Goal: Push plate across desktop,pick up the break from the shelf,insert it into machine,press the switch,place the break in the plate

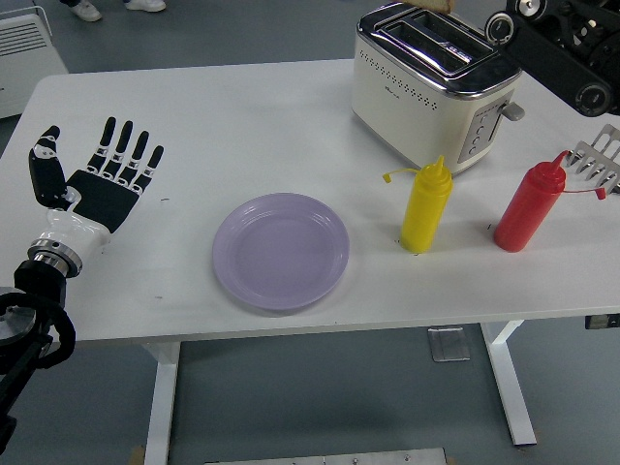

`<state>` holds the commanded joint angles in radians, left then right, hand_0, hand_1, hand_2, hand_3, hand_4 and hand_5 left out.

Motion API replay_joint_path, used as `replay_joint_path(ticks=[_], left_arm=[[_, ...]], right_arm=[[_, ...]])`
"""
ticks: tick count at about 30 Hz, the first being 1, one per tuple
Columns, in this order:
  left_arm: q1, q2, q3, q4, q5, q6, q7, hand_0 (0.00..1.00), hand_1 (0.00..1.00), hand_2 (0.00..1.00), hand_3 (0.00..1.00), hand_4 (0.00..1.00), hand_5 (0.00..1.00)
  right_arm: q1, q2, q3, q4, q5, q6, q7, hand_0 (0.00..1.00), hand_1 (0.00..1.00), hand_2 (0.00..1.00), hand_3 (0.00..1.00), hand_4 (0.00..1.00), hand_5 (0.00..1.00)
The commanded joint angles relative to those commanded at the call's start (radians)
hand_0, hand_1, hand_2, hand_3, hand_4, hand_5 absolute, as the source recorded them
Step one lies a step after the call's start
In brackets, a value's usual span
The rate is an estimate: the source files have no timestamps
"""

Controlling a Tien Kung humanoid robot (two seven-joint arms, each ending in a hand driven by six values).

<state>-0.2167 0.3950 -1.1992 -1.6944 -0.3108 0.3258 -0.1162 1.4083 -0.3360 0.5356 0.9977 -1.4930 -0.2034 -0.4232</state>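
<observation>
Bread slice [433, 4]: only a sliver shows at the top edge, above the toaster [436, 82]; slots look empty. Right arm [562, 53] comes in at the top right corner, its hand cut off by the frame, so grip can't be told. Left hand [97, 179] is held above the table [242, 116] at left, fingers spread, holding nothing. Lilac plate [281, 250] sits mid-table, empty. Yellow bottle [426, 205] and red bottle [528, 205] stand in front of the toaster. Shelf rack [596, 160] at right edge.

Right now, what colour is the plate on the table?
The plate is pale lilac, a plain light purple with no pattern, seen best in the head view.
</observation>
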Motion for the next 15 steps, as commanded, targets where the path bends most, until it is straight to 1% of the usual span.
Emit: replay_joint_path(ticks=[4, 11, 15], left_arm=[[0.002, -0.001, -0.001, 0.0, 0.0, 0.0, 0.0, 0.808, 0.74, 0.724, 0.742, 0.706, 0.998], [0.003, -0.002, -0.004, 0.002, 0.0, -0.001, 0.0, 0.809, 0.74, 0.725, 0.742, 0.707, 0.998], [0.004, -0.003, -0.005, 0.003, 0.001, -0.001, 0.0, 0.808, 0.74, 0.724, 0.742, 0.707, 0.998]], right_arm=[[-0.002, -0.023, 0.022, 0.066, 0.023, 0.001, -0.014, 0.34, 0.437, 0.465, 0.443, 0.32, 0.002], [-0.017, -0.055, 0.027, 0.206, 0.13, 0.021, -0.051, 0.337, 0.433, 0.463, 0.444, 0.325, 0.002], [-0.028, -0.071, 0.018, 0.292, 0.212, 0.038, -0.076, 0.325, 0.43, 0.46, 0.444, 0.337, 0.002]])
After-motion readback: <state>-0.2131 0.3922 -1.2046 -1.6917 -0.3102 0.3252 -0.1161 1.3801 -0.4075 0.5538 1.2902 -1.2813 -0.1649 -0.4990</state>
